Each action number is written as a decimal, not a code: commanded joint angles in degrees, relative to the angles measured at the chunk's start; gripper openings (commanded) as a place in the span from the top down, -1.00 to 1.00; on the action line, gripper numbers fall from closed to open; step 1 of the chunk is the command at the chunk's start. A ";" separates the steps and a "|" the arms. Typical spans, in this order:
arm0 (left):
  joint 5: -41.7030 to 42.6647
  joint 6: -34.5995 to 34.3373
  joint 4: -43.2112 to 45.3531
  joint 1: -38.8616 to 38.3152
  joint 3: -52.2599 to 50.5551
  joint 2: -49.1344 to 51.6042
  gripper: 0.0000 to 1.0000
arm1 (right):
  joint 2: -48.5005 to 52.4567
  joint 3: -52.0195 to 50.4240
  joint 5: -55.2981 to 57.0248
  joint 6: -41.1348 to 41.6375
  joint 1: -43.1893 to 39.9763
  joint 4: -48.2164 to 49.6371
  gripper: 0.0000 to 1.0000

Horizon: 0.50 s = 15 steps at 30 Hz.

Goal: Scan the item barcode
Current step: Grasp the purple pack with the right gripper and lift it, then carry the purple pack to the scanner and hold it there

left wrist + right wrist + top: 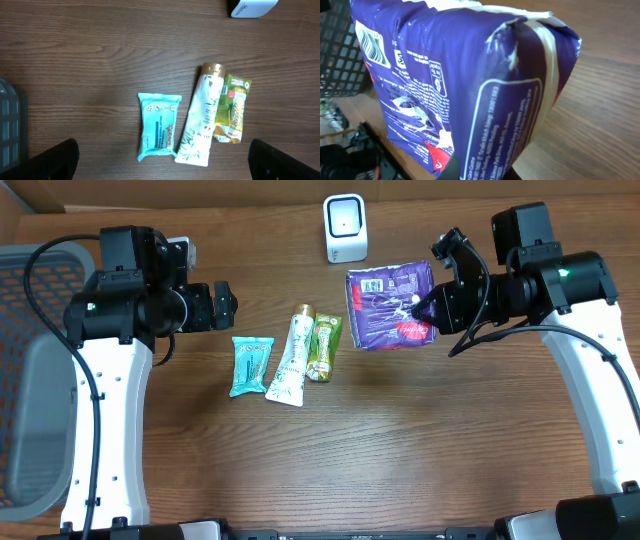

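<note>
Purple package [470, 90]: fills the right wrist view. Soft glossy plastic film, creased, with a white heat-sealed seam band across one end and white print on its faces. It is pinched at its right-hand edge by the right gripper [428, 308], whose jaws are pressed together on the film. From that grip the pack extends toward the robot's left. From overhead its outline is close to square, slightly skewed, so the long axis cannot be fixed. Barcode [375, 283]: black bars on a white label, facing upward at the pack's far-left corner, the corner nearest the scanner [345, 228].

Scanner: white, boxy, rounded corners, upright at the far side of the table [400, 440], just beyond the pack. Table: dark wood grain.

Left gripper [228, 302]: jaws spread wide, holding nothing, hanging over bare wood.

Mid-table, side by side: teal wipes pack [158, 127]; white tube [200, 122] with gold cap pointing away; green-yellow sachet [232, 112] touching the tube. Grey mesh basket [30, 380]: far left.
</note>
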 commanded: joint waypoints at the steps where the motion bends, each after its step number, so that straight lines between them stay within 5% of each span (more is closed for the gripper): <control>1: 0.48 1.44 -0.07 -0.26 1.44 0.24 -0.99 | -0.37 0.52 0.57 -0.35 0.68 1.62 0.93; 8: 0.46 1.44 -0.07 -0.26 1.44 0.24 -0.99 | -0.37 0.52 1.25 1.42 0.72 2.49 0.93; 15: 0.46 1.44 -0.04 -0.26 1.44 0.24 -0.99 | -0.22 1.95 12.11 15.10 0.72 3.96 0.93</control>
